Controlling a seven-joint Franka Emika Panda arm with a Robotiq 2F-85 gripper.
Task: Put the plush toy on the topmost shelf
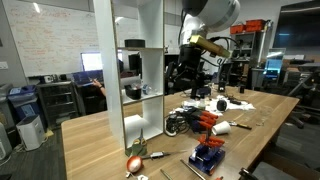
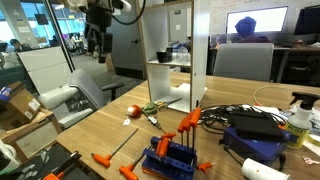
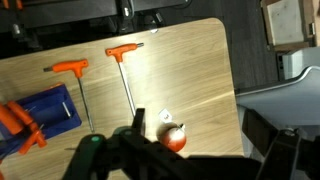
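Note:
The plush toy (image 3: 175,138) is a small orange-red ball with pale patches. It lies on the wooden table near the foot of the white shelving unit, as both exterior views show (image 1: 133,163) (image 2: 133,110). My gripper (image 3: 200,140) is open and empty, its dark fingers on either side of the toy from high above. In both exterior views it hangs well above the table (image 1: 186,72) (image 2: 97,45). The topmost shelf (image 2: 172,7) sits at the upper frame edge; in the exterior view with the whiteboard it is cut off.
The shelving unit (image 1: 130,70) holds a black cup (image 2: 165,56) on a middle board. A blue tool holder (image 3: 40,112) and orange T-handle tools (image 3: 70,68) lie on the table. A cable and tool cluster (image 1: 195,121) lies further back. The table edge (image 3: 232,90) runs near the toy.

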